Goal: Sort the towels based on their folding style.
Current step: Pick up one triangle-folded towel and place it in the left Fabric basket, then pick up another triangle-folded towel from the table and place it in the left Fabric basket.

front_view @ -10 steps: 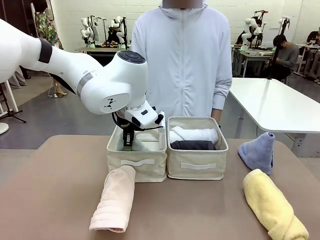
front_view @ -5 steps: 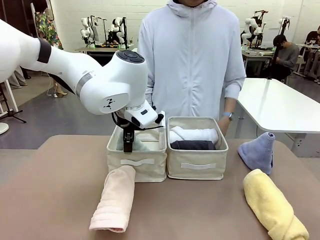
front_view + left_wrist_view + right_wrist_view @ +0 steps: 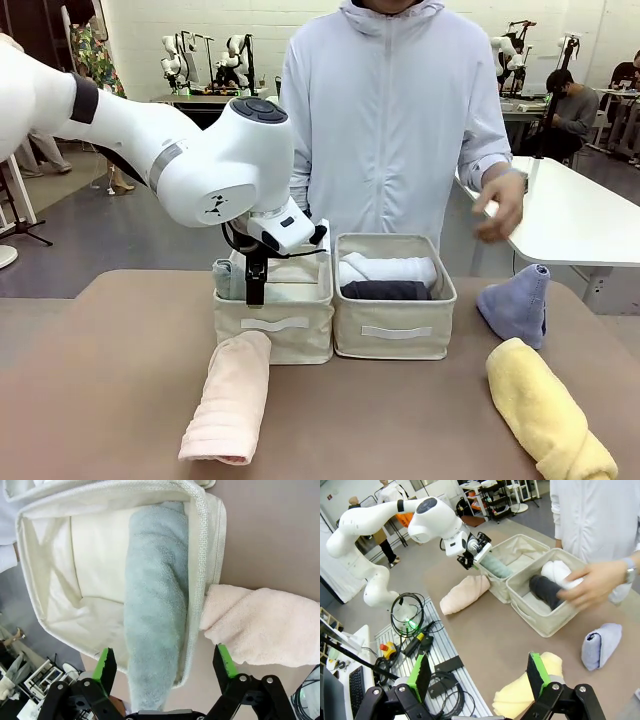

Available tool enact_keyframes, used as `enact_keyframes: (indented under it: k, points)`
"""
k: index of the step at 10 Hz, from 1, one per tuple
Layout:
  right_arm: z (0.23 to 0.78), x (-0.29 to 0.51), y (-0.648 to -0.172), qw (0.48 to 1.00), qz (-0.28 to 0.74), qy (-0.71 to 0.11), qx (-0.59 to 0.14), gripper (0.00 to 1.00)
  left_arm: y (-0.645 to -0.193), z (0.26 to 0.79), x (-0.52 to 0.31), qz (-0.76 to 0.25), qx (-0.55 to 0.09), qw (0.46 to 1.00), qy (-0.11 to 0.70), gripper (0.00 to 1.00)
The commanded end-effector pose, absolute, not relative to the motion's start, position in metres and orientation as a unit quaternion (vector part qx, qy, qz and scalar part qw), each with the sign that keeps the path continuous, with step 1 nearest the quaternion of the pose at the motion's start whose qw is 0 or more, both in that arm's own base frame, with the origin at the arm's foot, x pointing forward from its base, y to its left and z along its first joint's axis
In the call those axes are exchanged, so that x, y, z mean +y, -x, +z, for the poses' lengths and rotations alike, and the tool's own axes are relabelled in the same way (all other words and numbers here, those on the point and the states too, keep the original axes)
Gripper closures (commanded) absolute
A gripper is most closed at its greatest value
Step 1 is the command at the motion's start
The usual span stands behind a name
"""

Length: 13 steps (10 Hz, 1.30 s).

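- The left gripper hangs over the left bin with its jaws spread wide and nothing between the pads. In the front view its fingertips are easy to make out against the bin's inside.
- The sage-green towel lies inside that bin along the near wall. Its lower end is cut off by the gripper body, so its fold cannot be read. From the front only a small corner shows over the rim.
- One green finger stands outside the bin wall, above the pale pink towel, which lies on the table with one end touching the bin's front.
- The right bin holds the white towel and the dark grey towel. Only the grey towel's top strip clears the rim.
- In the right wrist view the person's hand hovers over this bin and hides part of the white towel.
- The right gripper is wide open and empty above the yellow towel, which one of its fingers partly covers.
- The periwinkle-blue towel stands as a cone to the right of the bins, near the yellow towel.
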State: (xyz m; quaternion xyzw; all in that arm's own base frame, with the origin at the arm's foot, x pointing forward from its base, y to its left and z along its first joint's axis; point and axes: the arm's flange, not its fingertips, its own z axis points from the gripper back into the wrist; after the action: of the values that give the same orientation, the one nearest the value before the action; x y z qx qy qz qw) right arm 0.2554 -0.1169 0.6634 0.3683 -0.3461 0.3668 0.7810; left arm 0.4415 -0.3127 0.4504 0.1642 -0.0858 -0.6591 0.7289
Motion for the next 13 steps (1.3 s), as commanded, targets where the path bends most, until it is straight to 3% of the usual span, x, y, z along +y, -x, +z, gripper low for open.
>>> enact_keyframes:
  k: [1, 5, 9, 11, 12, 13]
  points:
    - [0.665, -0.116, -0.257, 0.771, 0.37, -0.377, -0.356, 0.0, -0.421, 0.488, -0.304, -0.667, -0.112, 0.72, -0.151, 0.0]
    - [0.665, -0.116, -0.257, 0.771, 0.37, -0.377, -0.356, 0.0, -0.329, 0.595, -0.251, -0.692, -0.194, 0.687, -0.104, 0.0]
    - [0.665, -0.116, -0.257, 0.771, 0.37, -0.377, -0.356, 0.0, -0.284, 0.593, -0.191, -0.647, -0.208, 0.726, -0.103, 0.0]
    - [0.665, -0.116, -0.257, 0.771, 0.37, -0.377, -0.356, 0.0, -0.288, 0.586, -0.184, -0.636, -0.201, 0.738, -0.099, 0.0]
    - [0.665, -0.116, -0.257, 0.771, 0.37, -0.377, -0.356, 0.0, -0.298, 0.583, -0.187, -0.618, -0.162, 0.76, -0.121, 0.0]
    - [0.665, -0.116, -0.257, 0.771, 0.37, -0.377, -0.356, 0.0, -0.287, 0.59, -0.18, -0.646, -0.2, 0.73, -0.1, 0.0]
